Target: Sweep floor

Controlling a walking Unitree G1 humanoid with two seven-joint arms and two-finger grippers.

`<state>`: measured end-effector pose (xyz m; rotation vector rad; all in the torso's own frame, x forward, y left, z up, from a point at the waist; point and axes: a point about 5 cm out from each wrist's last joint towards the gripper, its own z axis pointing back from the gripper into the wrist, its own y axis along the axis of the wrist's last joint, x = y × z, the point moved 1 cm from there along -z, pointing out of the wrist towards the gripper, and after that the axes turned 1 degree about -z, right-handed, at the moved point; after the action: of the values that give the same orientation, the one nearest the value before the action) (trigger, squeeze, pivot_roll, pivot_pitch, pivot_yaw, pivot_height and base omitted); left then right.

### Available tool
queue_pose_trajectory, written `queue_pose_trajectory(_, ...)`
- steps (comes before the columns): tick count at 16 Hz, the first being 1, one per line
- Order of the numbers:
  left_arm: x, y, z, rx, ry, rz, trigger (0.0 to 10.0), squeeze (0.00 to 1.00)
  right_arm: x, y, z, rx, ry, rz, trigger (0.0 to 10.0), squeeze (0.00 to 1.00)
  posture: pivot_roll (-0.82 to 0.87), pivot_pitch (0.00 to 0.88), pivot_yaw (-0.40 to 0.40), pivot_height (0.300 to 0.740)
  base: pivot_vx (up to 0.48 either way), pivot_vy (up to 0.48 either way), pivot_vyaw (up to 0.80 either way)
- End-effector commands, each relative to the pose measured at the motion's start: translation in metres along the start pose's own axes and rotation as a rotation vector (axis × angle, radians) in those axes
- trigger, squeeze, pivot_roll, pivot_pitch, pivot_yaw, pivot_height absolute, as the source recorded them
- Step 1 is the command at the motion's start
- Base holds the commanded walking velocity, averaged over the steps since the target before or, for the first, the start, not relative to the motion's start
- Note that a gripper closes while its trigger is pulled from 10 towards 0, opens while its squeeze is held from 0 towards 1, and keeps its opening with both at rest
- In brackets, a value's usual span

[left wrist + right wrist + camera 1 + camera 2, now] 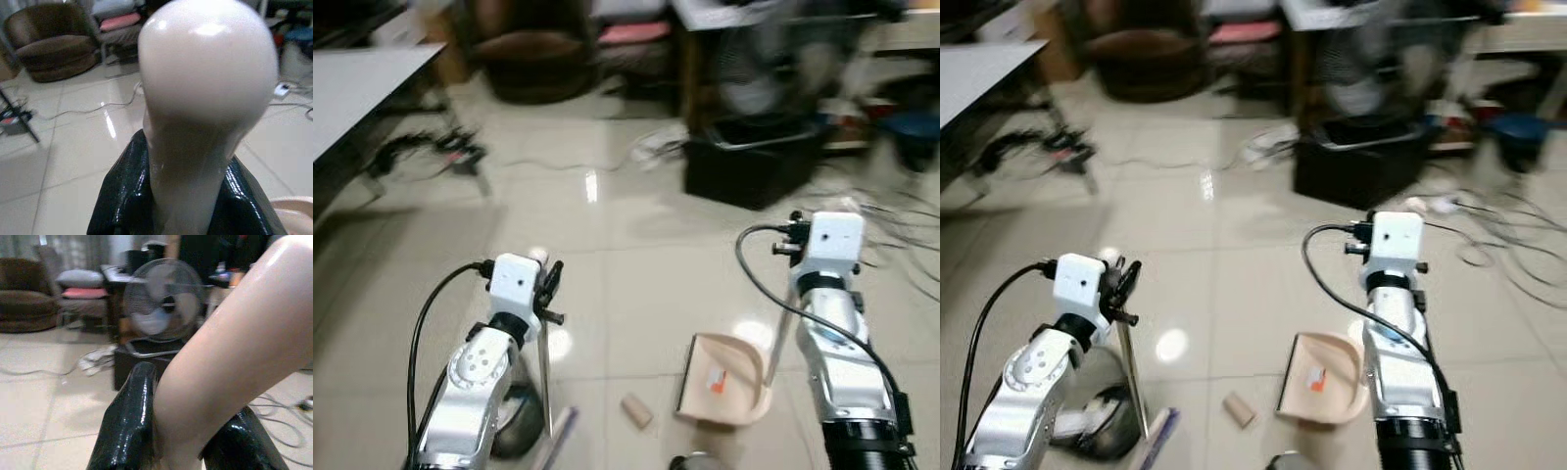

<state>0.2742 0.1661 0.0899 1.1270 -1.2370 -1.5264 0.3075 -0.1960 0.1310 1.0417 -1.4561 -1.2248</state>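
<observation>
One scrap, a small cardboard tube (635, 410), is lying unswept on the floor just left of the dustpan (722, 380), whose handle the right gripper (195, 440) is clamping, while the left gripper (188, 205) is clasping the broom (544, 372), so sweeping seems barely begun.

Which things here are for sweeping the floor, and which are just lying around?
For sweeping:
- broom handle, in the left gripper
- dustpan, its handle in the right gripper
- small roll on the floor beside the dustpan

Just lying around:
- fan
- black box
- cables
- brown chair
</observation>
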Motion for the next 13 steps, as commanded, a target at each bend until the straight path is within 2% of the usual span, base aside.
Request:
queue_pose_trajectory(1, -0.007, 0.004, -0.001, 0.026, 0.042, -0.028, 10.0, 0.00, -0.008, 0.004, 0.001, 0.023, 0.042, -0.021, 10.0, 0.00, -0.04, 0.000, 0.070, 0.740, 0.000, 0.000, -0.80)
queue_pose_trajectory(5, -0.016, 0.014, -0.001, 0.097, 0.124, -0.026, 10.0, 0.00, -0.024, 0.004, 0.001, 0.021, 0.118, -0.035, 10.0, 0.00, -0.03, 0.000, 0.054, 0.740, 0.060, 0.000, -0.80)
queue_pose_trajectory(9, -0.016, 0.026, -0.003, 0.153, 0.148, -0.052, 10.0, 0.00, -0.027, 0.001, -0.001, -0.004, 0.135, -0.080, 10.0, 0.00, -0.03, 0.000, 0.047, 0.740, 0.340, 0.000, 0.00)
queue_pose_trajectory(11, -0.013, 0.026, -0.006, 0.156, 0.139, -0.054, 10.0, 0.00, -0.027, 0.000, 0.000, -0.003, 0.151, -0.055, 10.0, 0.00, -0.03, 0.000, 0.050, 0.740, 0.379, 0.000, 0.00)
queue_pose_trajectory(13, -0.012, 0.027, -0.008, 0.159, 0.134, -0.057, 10.0, 0.00, -0.028, -0.001, 0.000, -0.006, 0.168, -0.037, 10.0, 0.00, -0.04, 0.000, 0.058, 0.740, 0.382, 0.000, 0.43)
